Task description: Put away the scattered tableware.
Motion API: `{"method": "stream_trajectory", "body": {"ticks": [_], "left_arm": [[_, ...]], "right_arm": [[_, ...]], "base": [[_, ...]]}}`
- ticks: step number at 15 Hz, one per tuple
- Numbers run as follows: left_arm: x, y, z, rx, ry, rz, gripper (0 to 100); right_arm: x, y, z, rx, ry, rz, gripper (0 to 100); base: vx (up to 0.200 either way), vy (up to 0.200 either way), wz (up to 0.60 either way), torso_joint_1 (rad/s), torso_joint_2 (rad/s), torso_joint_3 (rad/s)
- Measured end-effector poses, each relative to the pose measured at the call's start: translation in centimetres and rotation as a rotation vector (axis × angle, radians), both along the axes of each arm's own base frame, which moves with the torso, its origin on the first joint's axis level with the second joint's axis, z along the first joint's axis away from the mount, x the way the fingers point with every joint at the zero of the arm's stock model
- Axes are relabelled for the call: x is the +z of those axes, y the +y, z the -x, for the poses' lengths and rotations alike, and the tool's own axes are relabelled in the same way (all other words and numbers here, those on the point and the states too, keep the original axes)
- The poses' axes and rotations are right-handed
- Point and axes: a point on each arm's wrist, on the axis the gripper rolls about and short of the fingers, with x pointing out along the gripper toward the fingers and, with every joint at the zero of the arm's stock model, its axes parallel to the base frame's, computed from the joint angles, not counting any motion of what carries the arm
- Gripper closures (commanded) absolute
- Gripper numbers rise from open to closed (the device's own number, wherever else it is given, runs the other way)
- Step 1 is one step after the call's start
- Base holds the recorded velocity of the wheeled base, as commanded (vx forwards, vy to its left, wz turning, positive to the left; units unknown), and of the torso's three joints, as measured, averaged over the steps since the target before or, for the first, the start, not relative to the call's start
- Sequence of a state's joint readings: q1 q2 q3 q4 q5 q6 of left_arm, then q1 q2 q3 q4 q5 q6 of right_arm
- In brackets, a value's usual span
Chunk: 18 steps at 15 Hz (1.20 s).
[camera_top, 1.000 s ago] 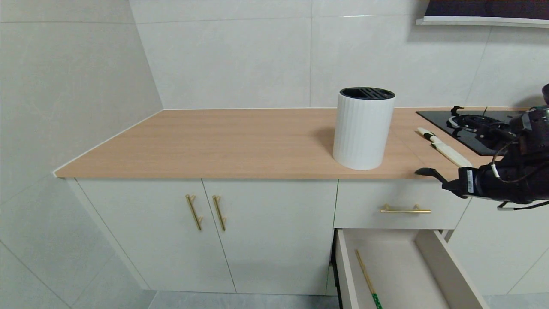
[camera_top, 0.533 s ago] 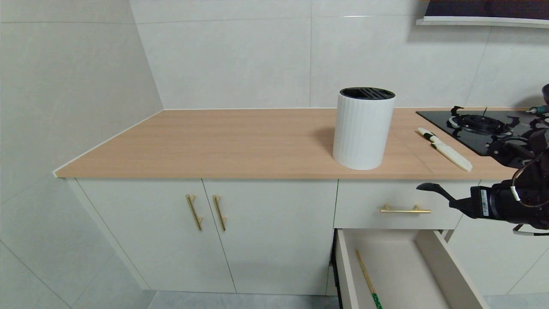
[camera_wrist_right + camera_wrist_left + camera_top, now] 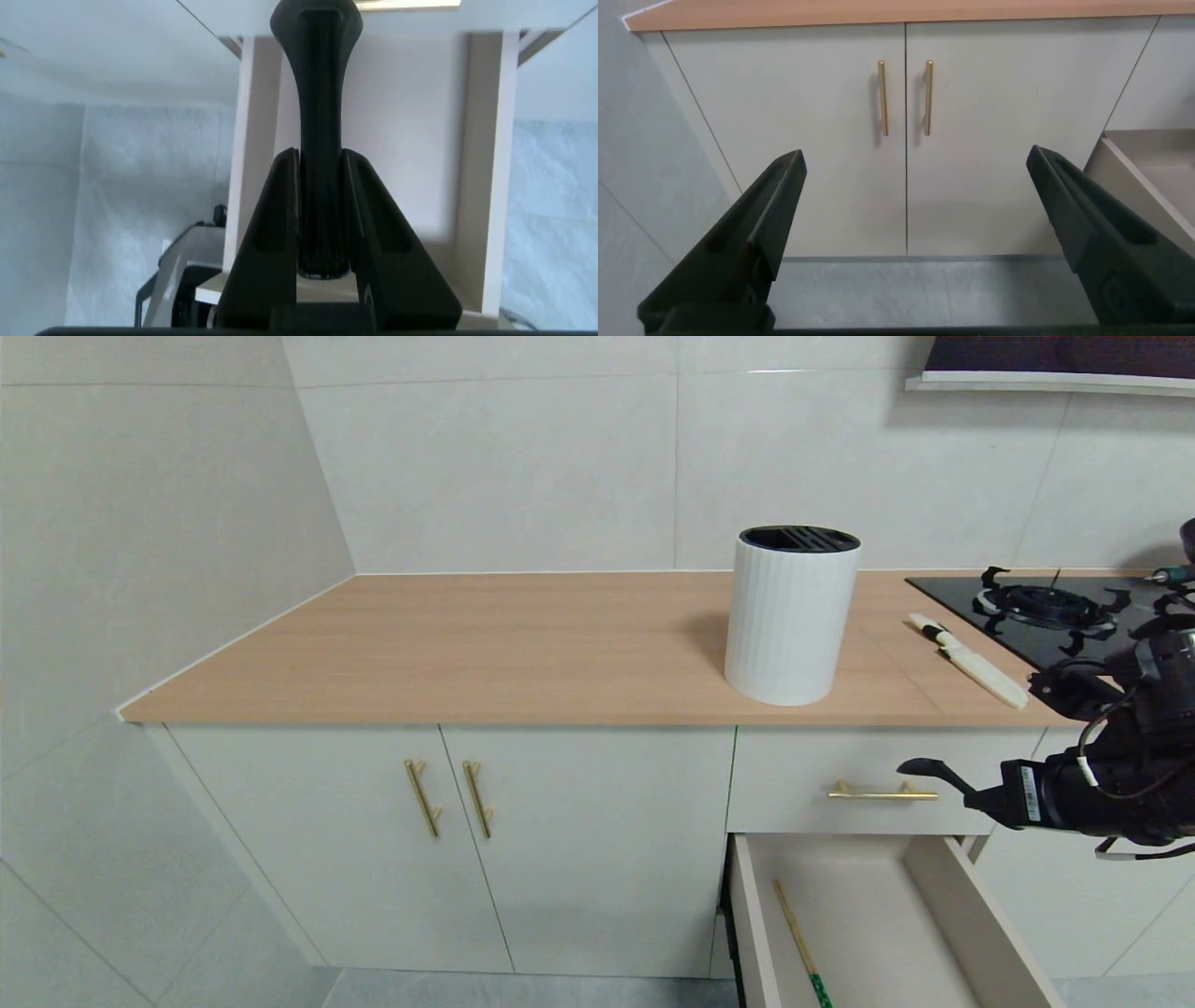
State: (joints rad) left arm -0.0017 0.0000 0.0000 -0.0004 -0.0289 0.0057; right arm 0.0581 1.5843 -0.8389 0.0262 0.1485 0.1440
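An open drawer (image 3: pixel 962 915) is seen nearest in the head view, pulled out below the counter (image 3: pixel 513 644). Thin wooden chopsticks (image 3: pixel 796 933) with a green end are laid lengthwise along its left side; whether one stick or two cannot be told. Above the drawer, a black utensil (image 3: pixel 924 768) is clamped in the right gripper (image 3: pixel 990 795). Its long axis is held roughly level and its rounded end is pointed toward the robot's left, in front of the gold handle (image 3: pixel 881 793) of the closed drawer above.

The grip itself is made plain in the right wrist view. There, the right gripper (image 3: pixel 318 168) is closed tightly on the utensil (image 3: pixel 318 56), with the pale drawer floor (image 3: pixel 411 140) seen beyond it.

The left gripper (image 3: pixel 915 168) is shown in the left wrist view, spread wide with nothing held. It is faced toward two cabinet doors (image 3: pixel 990 140) with upright gold handles (image 3: pixel 883 97).

Farther back on the counter, a white ribbed holder (image 3: pixel 789 616) with a black slotted top is stood upright. A pale knife (image 3: pixel 971 663) is laid flat just to its right, angled from the counter's front edge toward the wall. A black stove (image 3: pixel 1036 607) is set beyond it.
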Motion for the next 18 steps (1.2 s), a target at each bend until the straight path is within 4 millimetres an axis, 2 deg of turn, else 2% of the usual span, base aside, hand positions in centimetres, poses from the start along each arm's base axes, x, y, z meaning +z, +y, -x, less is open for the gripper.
{"method": "stream_trajectory", "body": {"ticks": [6,18], "left_arm": [[0.0,0.0,0.0,0.0,0.0,0.0,0],[0.0,0.0,0.0,0.0,0.0,0.0,0]], "right_arm": [[-2.0,0.1,-1.3,-0.004,0.063,0.007,100],[-4.0,0.1,-2.6,-0.006,0.111,0.012,100]], "base": [[0.0,0.0,0.0,-0.131,0.33,0.213],[0.0,0.0,0.0,-0.131,0.44,0.307]]}}
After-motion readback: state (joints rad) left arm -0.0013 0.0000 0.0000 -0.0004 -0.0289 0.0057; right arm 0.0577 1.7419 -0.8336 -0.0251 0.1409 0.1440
